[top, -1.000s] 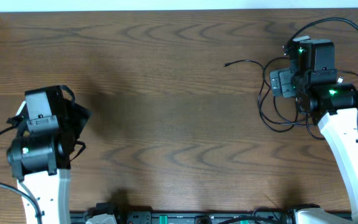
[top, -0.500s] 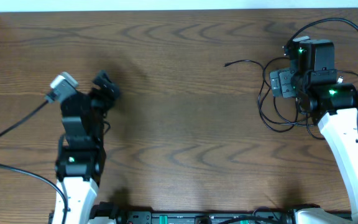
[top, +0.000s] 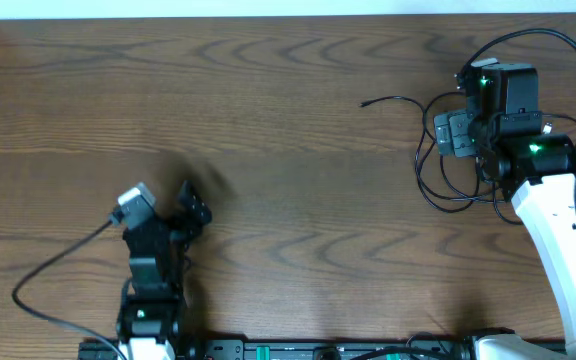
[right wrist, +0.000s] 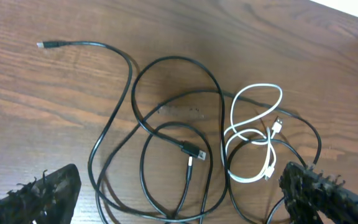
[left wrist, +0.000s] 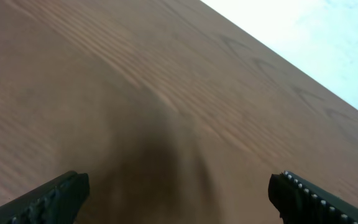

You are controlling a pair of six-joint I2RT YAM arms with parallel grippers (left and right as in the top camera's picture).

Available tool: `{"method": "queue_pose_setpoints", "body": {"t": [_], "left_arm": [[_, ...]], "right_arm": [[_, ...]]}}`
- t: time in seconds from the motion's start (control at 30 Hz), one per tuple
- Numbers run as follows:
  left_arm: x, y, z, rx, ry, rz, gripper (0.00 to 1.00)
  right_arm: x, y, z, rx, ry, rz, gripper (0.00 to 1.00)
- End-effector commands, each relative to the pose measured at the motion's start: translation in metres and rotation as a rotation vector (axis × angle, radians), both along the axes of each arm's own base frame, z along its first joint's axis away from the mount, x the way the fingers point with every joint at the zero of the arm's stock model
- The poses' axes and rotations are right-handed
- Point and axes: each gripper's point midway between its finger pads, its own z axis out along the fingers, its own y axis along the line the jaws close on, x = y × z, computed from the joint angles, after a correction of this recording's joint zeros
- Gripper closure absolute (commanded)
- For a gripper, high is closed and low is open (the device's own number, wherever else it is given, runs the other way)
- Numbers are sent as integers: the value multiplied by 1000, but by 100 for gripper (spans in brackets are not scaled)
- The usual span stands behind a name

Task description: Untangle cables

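Hovering: right gripper (right wrist: 179, 199), jaws wide apart, above the cables (right wrist: 190, 151), gripping nothing
Left gripper (left wrist: 179, 193): near left, jaws apart, over the wooden table (left wrist: 166, 74)
Cables: overlapping black loops lying far right on the table
White cable (right wrist: 258, 86): coiled beside the black loops, crossing them

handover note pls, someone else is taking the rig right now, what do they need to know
Left claw: open, empty, over bare table at the front left, far from the cables.
Right claw: open, empty, hovering above the pile at the far right.
Cables: the black cables lie in overlapping loops. The white cable is coiled at their right side and crossed by a black loop. One black plug end trails out toward the table's middle.
Done: nothing separated yet.
Left: all the untangling. The free black end or the white cable looks like the easiest start.
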Motion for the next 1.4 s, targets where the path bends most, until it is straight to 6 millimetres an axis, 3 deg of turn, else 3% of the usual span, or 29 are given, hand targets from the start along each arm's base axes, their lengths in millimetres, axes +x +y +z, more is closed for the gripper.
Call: {"method": "queue_pose_setpoints", "body": {"t": [0.0, 0.37, 0.67, 1.37], "left_arm": [[-8, -2, -6, 17, -48, -20, 2], [-29, -2, -9, 24, -102, -22, 2], [-29, -11, 28, 134, -256, -112, 2], [-28, -11, 27, 134, -253, -111, 2]], "right_arm": [[0, -1, -1, 8, 1, -13, 1], [0, -1, -1, 8, 0, -14, 1], [0, -1, -1, 8, 0, -13, 1], [0, -1, -1, 8, 0, -13, 1]]}}
